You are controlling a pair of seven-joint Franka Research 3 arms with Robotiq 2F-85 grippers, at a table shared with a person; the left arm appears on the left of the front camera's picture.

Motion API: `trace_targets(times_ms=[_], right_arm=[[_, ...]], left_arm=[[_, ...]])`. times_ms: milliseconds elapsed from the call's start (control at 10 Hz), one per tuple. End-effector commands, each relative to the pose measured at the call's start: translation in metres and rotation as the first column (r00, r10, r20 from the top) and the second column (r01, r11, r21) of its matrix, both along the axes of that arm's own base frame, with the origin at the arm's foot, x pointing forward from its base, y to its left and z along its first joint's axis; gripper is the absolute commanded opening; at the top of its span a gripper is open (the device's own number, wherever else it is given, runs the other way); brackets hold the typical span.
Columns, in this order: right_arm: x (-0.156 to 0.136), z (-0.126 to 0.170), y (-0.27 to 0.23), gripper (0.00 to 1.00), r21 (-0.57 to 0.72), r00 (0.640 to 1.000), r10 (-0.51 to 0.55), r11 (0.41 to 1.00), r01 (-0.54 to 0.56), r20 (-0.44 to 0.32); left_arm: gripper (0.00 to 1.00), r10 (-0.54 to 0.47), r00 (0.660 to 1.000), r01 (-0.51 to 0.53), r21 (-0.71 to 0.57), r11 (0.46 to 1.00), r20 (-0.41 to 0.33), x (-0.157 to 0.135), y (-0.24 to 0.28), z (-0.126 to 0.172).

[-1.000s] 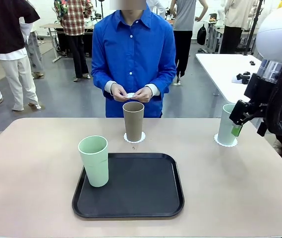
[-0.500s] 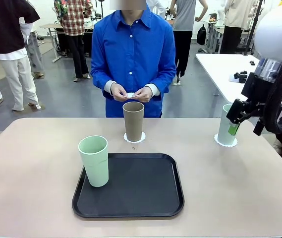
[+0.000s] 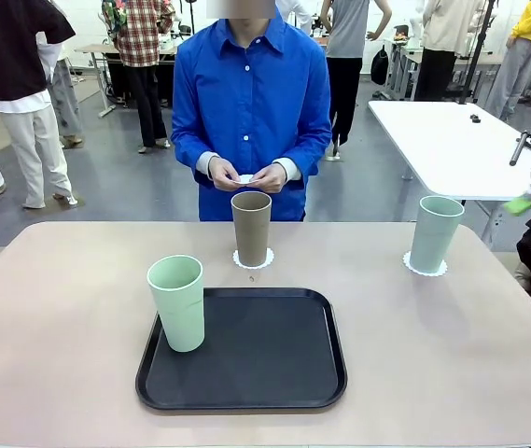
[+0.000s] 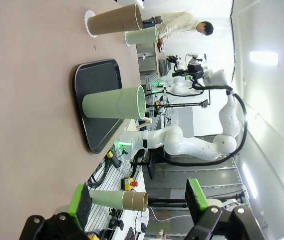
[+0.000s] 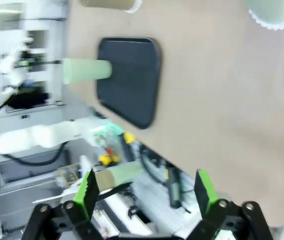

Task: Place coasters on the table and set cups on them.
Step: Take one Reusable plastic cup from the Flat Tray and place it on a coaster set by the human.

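Observation:
An olive-brown cup [image 3: 251,227] stands on a lacy white coaster [image 3: 253,259] at the far middle of the beige table [image 3: 60,317]. A mint cup [image 3: 434,232] stands on a second coaster [image 3: 425,268] at the far right. Another mint cup [image 3: 177,302] stands on the left edge of the black tray [image 3: 265,359]. The person in blue holds a third coaster [image 3: 244,178] in both hands. One green pad [image 3: 524,203] of my right gripper pokes in at the right edge, clear of the cup. My right gripper [image 5: 146,192] and my left gripper [image 4: 137,200] are both open with nothing between their fingers.
A white rectangular table [image 3: 442,140] stands behind at the right. Several people stand farther back in the room. The tray [image 4: 99,107] takes up the table's near middle, with bare tabletop to both sides.
My right arm has pulled back from the right mint cup to the picture's right edge, leaving the cup standing on its coaster. The person's hands and the other cups have not moved.

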State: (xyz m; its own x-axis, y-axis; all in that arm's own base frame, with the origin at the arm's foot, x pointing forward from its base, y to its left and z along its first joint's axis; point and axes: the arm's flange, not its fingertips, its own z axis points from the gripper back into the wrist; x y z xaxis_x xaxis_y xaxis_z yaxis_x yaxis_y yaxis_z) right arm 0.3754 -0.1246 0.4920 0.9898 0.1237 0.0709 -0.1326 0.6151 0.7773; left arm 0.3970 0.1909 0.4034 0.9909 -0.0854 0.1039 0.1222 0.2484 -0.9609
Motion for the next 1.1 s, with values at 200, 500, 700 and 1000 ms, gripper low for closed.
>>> trace_targets(times_ms=[200, 500, 700, 1000], right_arm=[[-0.021, -0.049, -0.107, 1.00, 0.403, 0.998, -0.056, 0.913, 0.064, -0.031], [-0.045, -0.090, -0.144, 1.00, 0.560, 0.994, -0.109, 0.823, 0.098, -0.014], [-0.045, -0.102, -0.150, 1.00, 0.594, 0.986, -0.166, 0.790, 0.152, -0.032], [-0.044, -0.105, -0.150, 1.00, 0.528, 0.946, -0.306, 0.789, 0.315, -0.107]], left_arm=[[1.00, 0.002, 1.000, -0.002, -0.007, 1.000, 0.007, 0.000, -0.001, 0.002], [1.00, 0.002, 1.000, -0.002, -0.007, 1.000, 0.007, 0.000, -0.001, 0.002], [1.00, 0.002, 1.000, -0.002, -0.007, 1.000, 0.007, 0.000, -0.001, 0.002], [1.00, 0.002, 1.000, -0.002, -0.007, 1.000, 0.007, 0.000, -0.001, 0.002]])
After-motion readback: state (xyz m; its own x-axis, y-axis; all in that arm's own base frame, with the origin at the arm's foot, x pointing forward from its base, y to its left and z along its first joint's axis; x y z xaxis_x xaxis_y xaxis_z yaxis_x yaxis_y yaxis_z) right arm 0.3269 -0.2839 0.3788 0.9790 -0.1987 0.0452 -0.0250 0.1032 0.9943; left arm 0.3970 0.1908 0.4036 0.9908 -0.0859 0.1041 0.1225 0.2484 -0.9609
